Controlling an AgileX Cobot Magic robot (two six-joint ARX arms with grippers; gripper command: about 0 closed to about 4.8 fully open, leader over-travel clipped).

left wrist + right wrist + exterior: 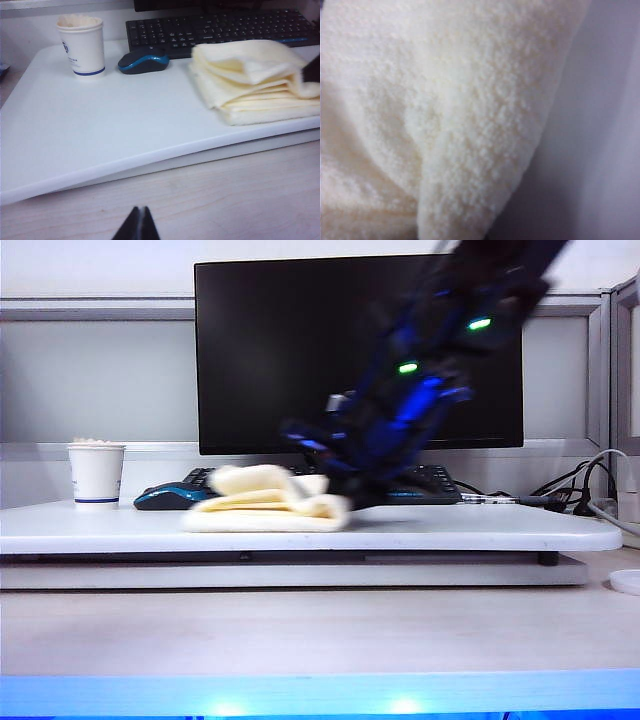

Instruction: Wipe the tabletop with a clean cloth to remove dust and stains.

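Observation:
The cloth [265, 500] is a thick folded cream towel lying near the middle of the glossy white tabletop [450, 525], in front of the keyboard. My right gripper [345, 482], blurred by motion, reaches down from the upper right to the cloth's right end. The cloth [445, 100] fills the right wrist view and hides the jaws; they appear shut on its raised top fold. In the left wrist view the cloth [250, 80] sits on the tabletop [100, 130], with a dark part of the right gripper [314, 70] at its far end. My left gripper [141, 220] is shut and empty over the wood-grain desk.
A paper cup [97, 475] and a blue-and-black mouse [165, 497] stand on the board's left part. The keyboard [220, 27] and monitor [300, 350] run along the back. Cables [590, 490] hang at the right end. The wood desk [300, 630] lies in front.

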